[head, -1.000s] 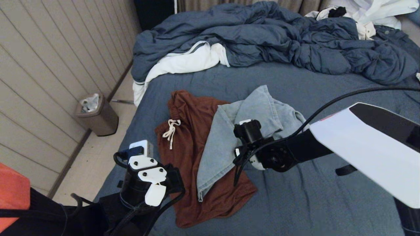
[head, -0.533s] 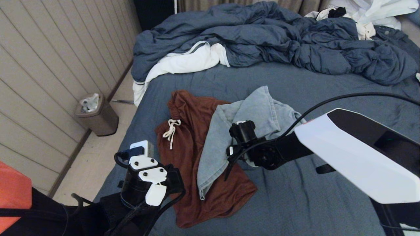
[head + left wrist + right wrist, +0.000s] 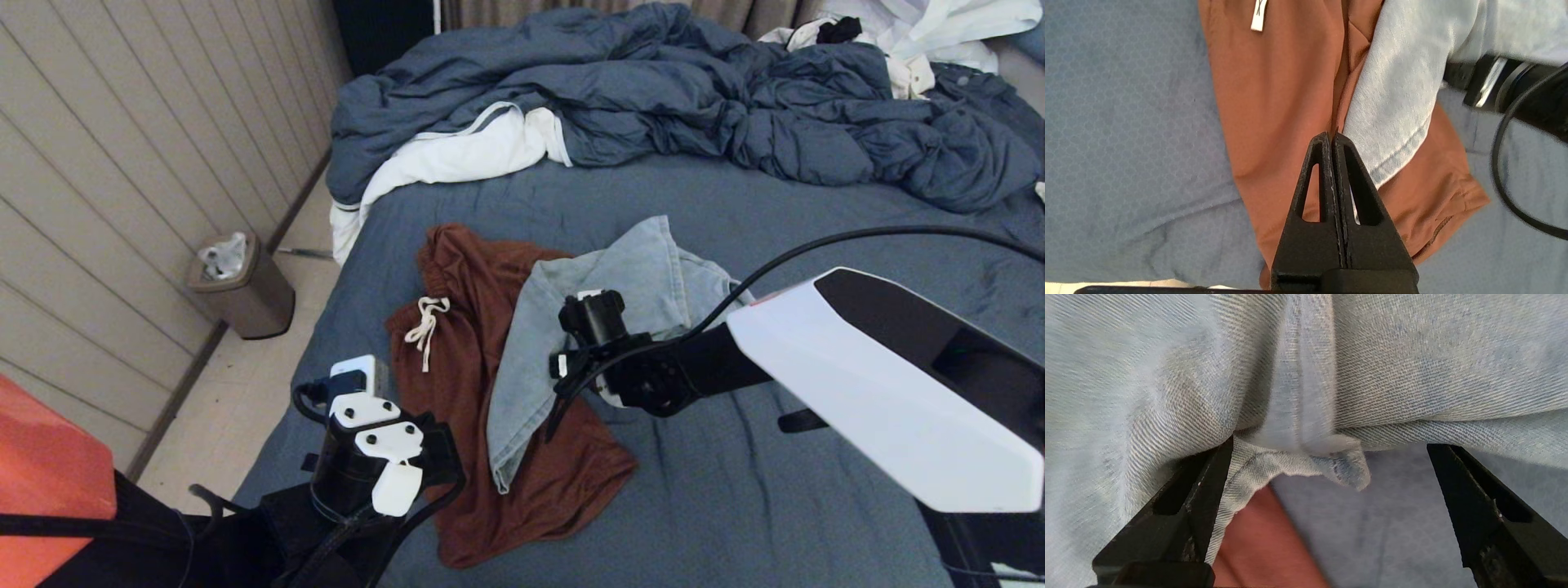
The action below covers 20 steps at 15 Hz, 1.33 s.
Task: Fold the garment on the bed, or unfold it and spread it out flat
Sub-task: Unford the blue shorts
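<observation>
A light blue denim garment lies crumpled on the bed, partly over rust-brown shorts with a white drawstring. My right gripper is open at the denim's near edge. Its fingers straddle a folded hem without closing on it. Rust shorts and sheet show beneath. From the head view those fingers are hidden behind the right wrist. My left gripper is shut and empty, hovering over the shorts near the denim's hem. The left arm sits at the bed's near left corner.
A rumpled blue duvet with white lining fills the far part of the bed. White clothes lie at the back right. An open bin stands on the floor by the panelled wall, left of the bed.
My right arm has slid left, bringing its gripper further onto the denim's edge, with the fingers spreading a little wider. The left arm has barely shifted.
</observation>
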Tool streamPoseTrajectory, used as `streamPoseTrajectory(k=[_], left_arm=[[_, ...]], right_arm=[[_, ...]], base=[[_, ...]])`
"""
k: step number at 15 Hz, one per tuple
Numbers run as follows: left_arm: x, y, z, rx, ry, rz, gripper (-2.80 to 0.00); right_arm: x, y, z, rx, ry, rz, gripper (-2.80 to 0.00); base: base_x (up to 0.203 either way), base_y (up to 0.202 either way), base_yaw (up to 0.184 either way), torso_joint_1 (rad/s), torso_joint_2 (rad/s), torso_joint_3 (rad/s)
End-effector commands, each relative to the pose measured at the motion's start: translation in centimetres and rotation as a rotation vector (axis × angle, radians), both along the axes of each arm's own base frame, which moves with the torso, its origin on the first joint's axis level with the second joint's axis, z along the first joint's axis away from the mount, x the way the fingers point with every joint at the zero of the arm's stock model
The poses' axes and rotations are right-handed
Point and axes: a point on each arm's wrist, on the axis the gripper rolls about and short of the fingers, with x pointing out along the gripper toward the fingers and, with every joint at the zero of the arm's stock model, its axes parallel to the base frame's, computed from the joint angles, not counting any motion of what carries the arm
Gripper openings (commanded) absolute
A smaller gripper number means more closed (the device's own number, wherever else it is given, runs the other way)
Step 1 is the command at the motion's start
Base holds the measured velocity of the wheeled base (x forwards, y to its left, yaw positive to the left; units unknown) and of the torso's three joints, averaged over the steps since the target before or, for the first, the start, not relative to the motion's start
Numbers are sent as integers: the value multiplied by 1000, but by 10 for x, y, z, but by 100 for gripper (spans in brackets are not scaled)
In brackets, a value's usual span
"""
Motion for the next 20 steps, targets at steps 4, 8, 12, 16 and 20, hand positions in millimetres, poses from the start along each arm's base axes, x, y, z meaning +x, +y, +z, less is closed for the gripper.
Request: streamPoseTrajectory(k=[4, 8, 12, 16, 20], left_arm=[[1, -1, -4, 3, 6, 4, -280], [1, -1, -4, 1, 4, 4, -280], [2, -2, -6, 5, 8, 4, -280], [2, -4, -10, 12, 14, 1, -280], [1, -5, -11, 17, 18, -4, -280]], right_arm=[[-15, 19, 13, 16, -22, 39, 0], [-13, 27, -9, -6, 13, 53, 0], [-5, 32, -21, -13, 19, 51, -280], [-6, 31, -13, -9, 4, 53, -280], [-8, 30, 16, 29, -56, 52, -280]], base=[[0, 0, 0, 0, 0, 0], [0, 0, 0, 0, 0, 0], [0, 0, 0, 0, 0, 0], [0, 0, 0, 0, 0, 0], [0, 0, 0, 0, 0, 0]])
